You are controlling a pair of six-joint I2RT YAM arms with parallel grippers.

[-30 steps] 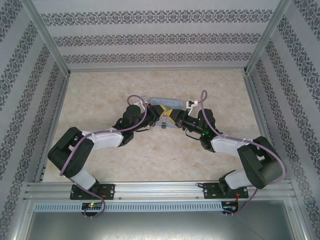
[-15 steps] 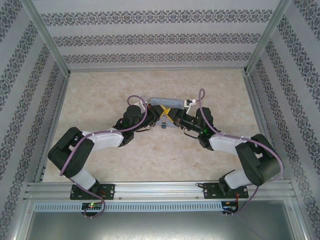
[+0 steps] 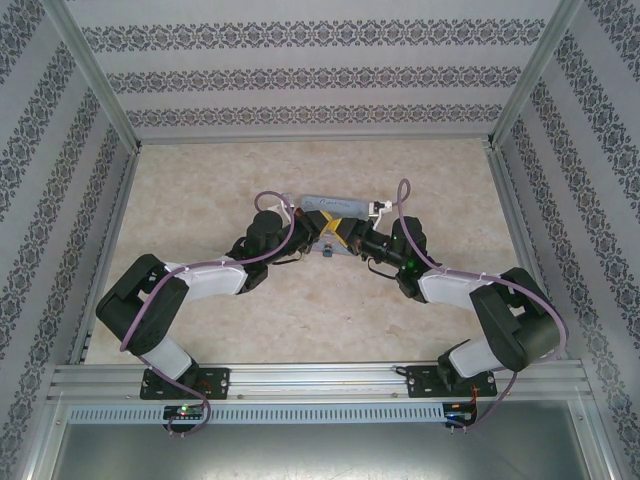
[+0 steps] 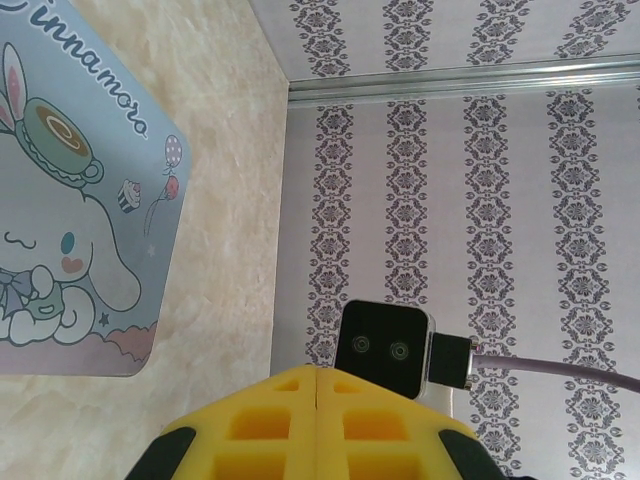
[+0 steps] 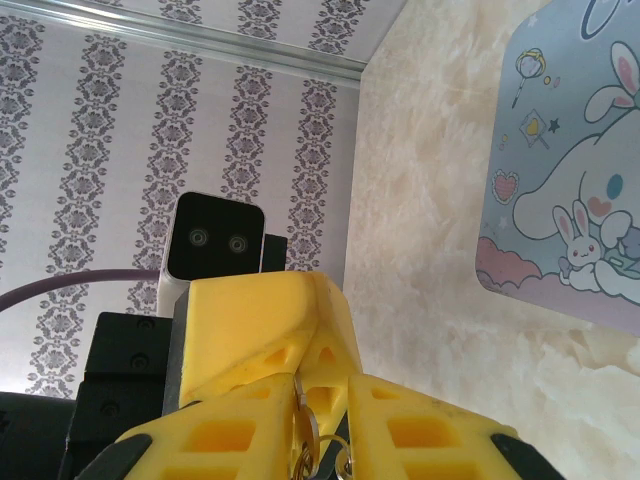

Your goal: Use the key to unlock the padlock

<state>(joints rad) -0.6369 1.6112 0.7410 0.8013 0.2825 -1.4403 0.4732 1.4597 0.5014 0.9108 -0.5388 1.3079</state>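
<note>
Top view: the left hand [image 3: 328,236] and right hand [image 3: 349,236] meet tip to tip over the surface [image 3: 300,320], directly above the cartoon mat [image 3: 335,205]. A small dark-blue speck, which we take for the padlock [image 3: 328,251], sits just beneath the left hand's tips. It is too small to tell whether it hangs or lies.

Left wrist view: the left hand's yellow fingers [image 4: 260,430] are pressed flat together, with nothing visible between them. The mat lies off to their left.

Right wrist view: the right hand is nearly closed, pinching small metal loops [image 5: 312,432]. We cannot tell whether they are shackle or key ring. The left hand's tip comes down onto the same spot. We cannot make out the key; probably its thin blade is buried in the left hand's pinch.

Handling, our judgement: both pieces are light, rigid, slick metal, apt to swivel between the pads. Better to hold the padlock by its body flats with the keyhole exposed, and the key by its bow so it can twist.
</note>
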